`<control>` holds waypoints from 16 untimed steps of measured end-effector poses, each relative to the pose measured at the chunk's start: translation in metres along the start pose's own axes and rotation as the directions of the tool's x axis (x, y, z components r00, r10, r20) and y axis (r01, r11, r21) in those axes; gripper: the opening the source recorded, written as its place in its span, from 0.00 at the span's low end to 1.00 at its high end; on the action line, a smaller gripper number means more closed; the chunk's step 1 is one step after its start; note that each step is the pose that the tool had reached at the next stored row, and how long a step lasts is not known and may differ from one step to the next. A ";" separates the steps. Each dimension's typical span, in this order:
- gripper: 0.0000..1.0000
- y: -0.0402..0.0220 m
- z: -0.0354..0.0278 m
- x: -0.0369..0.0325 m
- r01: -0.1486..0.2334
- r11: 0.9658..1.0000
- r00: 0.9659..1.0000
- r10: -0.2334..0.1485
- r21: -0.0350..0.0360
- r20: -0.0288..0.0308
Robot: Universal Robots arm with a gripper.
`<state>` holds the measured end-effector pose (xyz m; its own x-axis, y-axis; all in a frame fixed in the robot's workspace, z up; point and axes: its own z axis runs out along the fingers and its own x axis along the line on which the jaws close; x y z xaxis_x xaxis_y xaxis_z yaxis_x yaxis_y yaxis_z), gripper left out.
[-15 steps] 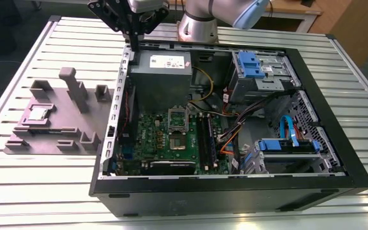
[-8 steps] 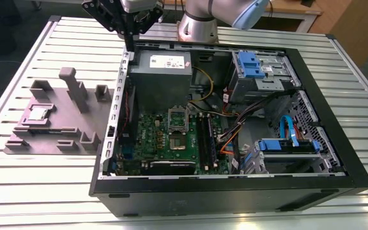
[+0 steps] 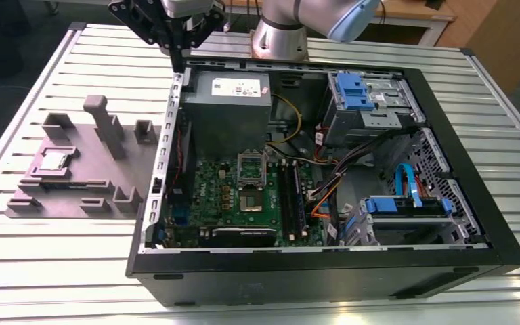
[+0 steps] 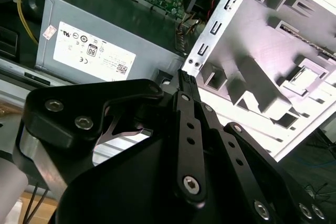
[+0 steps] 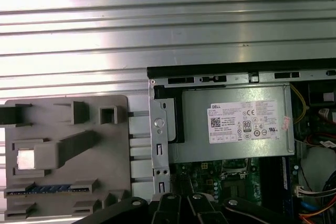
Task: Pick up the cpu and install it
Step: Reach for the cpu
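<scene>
While the pincer (image 3: pixel 179 61) hangs empty over the computer case's (image 3: pixel 287 277) rim, fingers seemingly together, the cpu (image 3: pixel 54 160) lies flat in the grey fixture (image 3: pixel 93 186) on the counter (image 3: pixel 61 271). In the exterior view it sits well apart from the pincer, between 7 and 8 o'clock.

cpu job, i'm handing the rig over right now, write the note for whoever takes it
The gripper: jaws shut and empty, hovering over the far-left corner of the computer case in the exterior view, by the power supply.
The cpu: lying flat in its recess on the grey fixture, on the exterior view's left of the case, untouched.
Done: nothing yet.
Left: both the pick and the install on the motherboard.
</scene>
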<state>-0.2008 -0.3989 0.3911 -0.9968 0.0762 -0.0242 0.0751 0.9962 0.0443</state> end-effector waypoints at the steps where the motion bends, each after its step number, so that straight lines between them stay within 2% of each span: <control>1: 0.10 -0.0001 0.0000 0.0008 0.000 1.000 1.000 0.000 0.000 0.000; 16: 0.10 -0.0008 0.0002 0.0109 0.000 1.000 1.000 0.000 0.000 0.000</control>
<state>-0.2117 -0.3989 0.3907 -0.9968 0.0762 -0.0243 0.0751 0.9962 0.0444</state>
